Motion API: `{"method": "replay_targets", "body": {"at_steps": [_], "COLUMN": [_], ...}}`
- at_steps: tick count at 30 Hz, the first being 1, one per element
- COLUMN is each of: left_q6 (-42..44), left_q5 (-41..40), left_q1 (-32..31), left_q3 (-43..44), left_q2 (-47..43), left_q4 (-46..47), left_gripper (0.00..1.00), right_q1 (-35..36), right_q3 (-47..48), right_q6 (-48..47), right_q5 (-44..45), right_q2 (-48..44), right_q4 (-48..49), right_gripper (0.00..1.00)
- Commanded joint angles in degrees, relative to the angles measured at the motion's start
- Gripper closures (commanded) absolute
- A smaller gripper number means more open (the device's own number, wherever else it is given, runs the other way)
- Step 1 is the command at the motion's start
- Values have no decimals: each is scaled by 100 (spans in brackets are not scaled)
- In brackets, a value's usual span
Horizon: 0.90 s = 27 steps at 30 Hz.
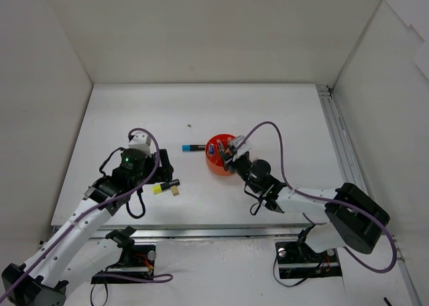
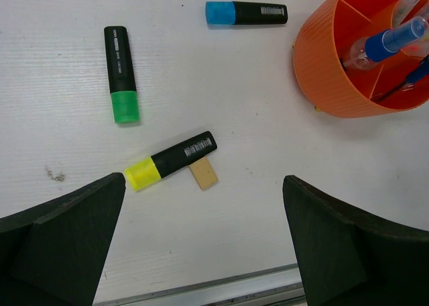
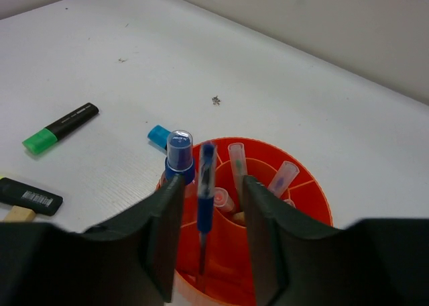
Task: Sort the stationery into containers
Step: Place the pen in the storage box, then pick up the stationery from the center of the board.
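Standing near the middle of the white table (image 1: 268, 111), about as far from its left edge as from its right, the round orange tub (image 2: 322, 71) has a ribbed plastic wall and thin dividers running out from a central ring. The right gripper (image 3: 213, 185) hangs over it with its matte black jaws parted. A slim blue pen (image 3: 206, 205) stands upright in the gap and, as far as can be seen, touches neither pad. Beside it a blue-white marker (image 3: 179, 155) with a clear domed cap leans in a compartment, near a translucent-capped pen (image 3: 236, 160).

The left gripper (image 2: 204, 180) is above the table nearer the left edge, its jaws spread wide. Below it lie three blocky black markers, apart from one another: the green-capped highlighter (image 2: 120, 71), the blue-capped highlighter (image 2: 244, 13) closest to the tub, and the yellow-capped highlighter (image 2: 171, 160), which touches a small tan rectangular eraser (image 2: 203, 174).
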Motion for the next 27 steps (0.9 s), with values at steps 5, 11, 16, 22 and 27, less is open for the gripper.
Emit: {"method": "replay_targets", "body": {"at_steps": [5, 11, 16, 22, 27], "left_q6": [-30, -22, -13, 14, 49], "left_q5": [-74, -83, -127, -135, -109], "left_q1": [36, 36, 36, 36, 36], "left_q3": [306, 306, 270, 270, 270], "left_q2": [2, -68, -218, -244, -218], "left_q4": [144, 74, 39, 56, 39], "left_gripper": [0, 0, 0, 0, 0], "right_q1": [32, 32, 32, -712, -1793], "right_q3": [-62, 43, 1043, 2652, 2636], "right_q6": [394, 929, 1633, 3706, 4684], "right_q5": [195, 696, 2290, 3394, 2361], "right_q2": [-741, -1241, -1910, -1656, -1348], "right_q4": [632, 143, -2561, -7132, -8122], "right_gripper": [48, 19, 2, 2, 2]}}
